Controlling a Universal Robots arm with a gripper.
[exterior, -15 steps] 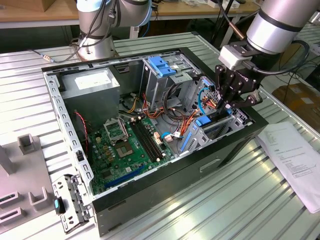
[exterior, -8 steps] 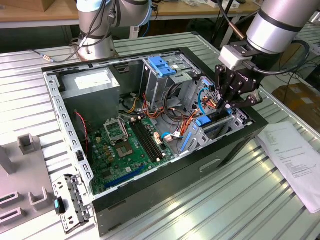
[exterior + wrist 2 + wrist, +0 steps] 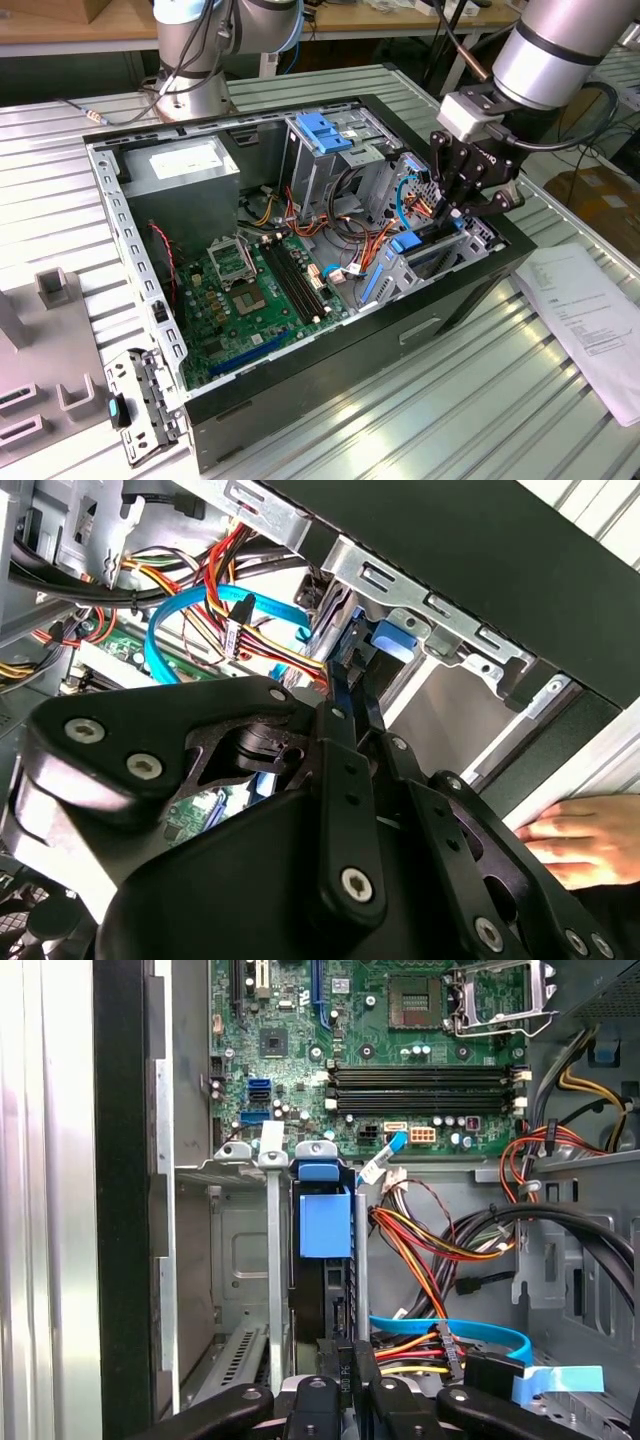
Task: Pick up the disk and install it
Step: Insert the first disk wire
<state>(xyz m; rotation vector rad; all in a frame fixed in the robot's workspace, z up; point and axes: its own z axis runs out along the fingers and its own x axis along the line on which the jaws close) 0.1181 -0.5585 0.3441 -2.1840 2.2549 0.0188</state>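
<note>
Exterior view: the black tool (image 3: pixel 462 205) hangs from the big silver arm (image 3: pixel 560 45) at the right of the frame, reaching down into the open computer case (image 3: pixel 150 290) that lies on the ribbed tabletop (image 3: pixel 480 400). Right under it the disk (image 3: pixel 415 262), with its bright blue edge, stands on its side in a metal slot near the case's right wall. In the first wrist view the disk (image 3: pixel 325 1250) sits deep between two grey rails, its blue tab in the middle of the frame, and the tool (image 3: pixel 345 1385) at the bottom edge looks pressed together on the disk's near end. In the second wrist view the thin black fingers (image 3: pixel 345 730) also seem to pinch the blue edge. So the pick-up looks done, and the disk seems mostly in its slot; I cannot tell if it is pushed all the way in, and the tool has not let go. A person's hand (image 3: pixel 580 835) rests by the case at the right edge of the second wrist view.
</note>
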